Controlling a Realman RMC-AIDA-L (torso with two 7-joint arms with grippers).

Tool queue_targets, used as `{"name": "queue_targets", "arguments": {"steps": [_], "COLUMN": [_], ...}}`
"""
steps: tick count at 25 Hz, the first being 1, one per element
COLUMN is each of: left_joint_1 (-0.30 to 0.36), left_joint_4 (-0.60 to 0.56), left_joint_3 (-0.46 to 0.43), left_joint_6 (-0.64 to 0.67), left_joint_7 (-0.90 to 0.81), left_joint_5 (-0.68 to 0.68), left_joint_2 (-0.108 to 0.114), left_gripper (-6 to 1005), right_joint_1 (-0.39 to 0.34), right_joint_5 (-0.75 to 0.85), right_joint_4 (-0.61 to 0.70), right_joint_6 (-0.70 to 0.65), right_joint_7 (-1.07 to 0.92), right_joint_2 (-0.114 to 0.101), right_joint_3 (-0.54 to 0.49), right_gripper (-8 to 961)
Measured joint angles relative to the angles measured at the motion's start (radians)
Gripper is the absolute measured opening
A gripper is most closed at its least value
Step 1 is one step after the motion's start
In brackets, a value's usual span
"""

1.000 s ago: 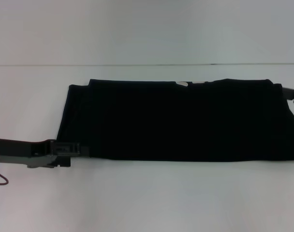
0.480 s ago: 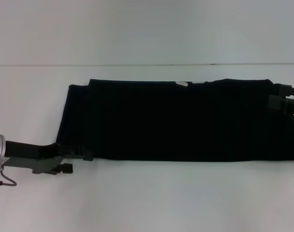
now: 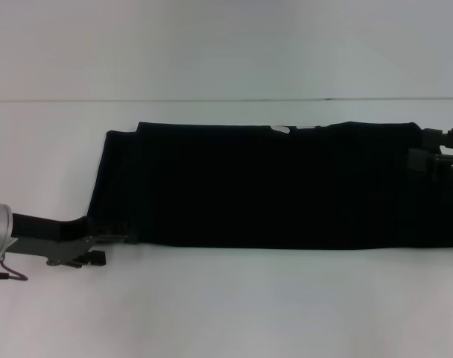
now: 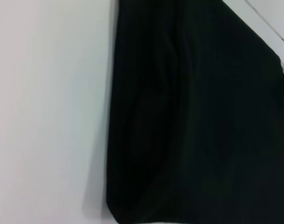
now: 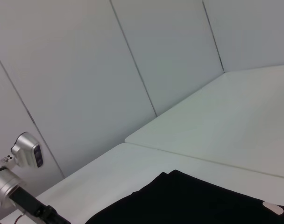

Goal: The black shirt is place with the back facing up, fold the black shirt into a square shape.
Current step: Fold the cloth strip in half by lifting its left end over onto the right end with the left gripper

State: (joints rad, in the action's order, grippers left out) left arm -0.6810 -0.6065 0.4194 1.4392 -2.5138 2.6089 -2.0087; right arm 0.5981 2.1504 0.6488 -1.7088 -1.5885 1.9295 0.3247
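Flat on white table (image 3: pixel 226 313), black shirt (image 3: pixel 271 186) — grippers (image 3: pixel 111 242) at ends (image 3: pixel 428 149)

black shirt (image 4: pixel 198 121), white table (image 4: pixel 44 112) beside

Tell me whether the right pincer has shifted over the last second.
Yes. The right pincer has come inward from the frame's right edge, and now overlaps the right end of the black shirt, which has stayed put.
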Motion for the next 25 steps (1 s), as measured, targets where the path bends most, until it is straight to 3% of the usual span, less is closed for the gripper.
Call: {"name": "queue_targets", "arguments": {"steps": [25], "left_joint_1": [-0.029], "left_joint_4": [0.015], "left_joint_3": [-0.001], "left_joint_6": [-0.085], "left_joint_7": [-0.039], "left_joint_5": [0.047], "left_joint_2": [0.013], "left_gripper": [882], "right_joint_1": [0.004], "right_joint_5": [-0.009], "right_joint_4": [-0.002], "right_joint_6": [0.006], "right_joint_7": [-0.007], "right_joint_2": [0.0], "right_joint_3": [-0.012], "right_gripper": [901]}}
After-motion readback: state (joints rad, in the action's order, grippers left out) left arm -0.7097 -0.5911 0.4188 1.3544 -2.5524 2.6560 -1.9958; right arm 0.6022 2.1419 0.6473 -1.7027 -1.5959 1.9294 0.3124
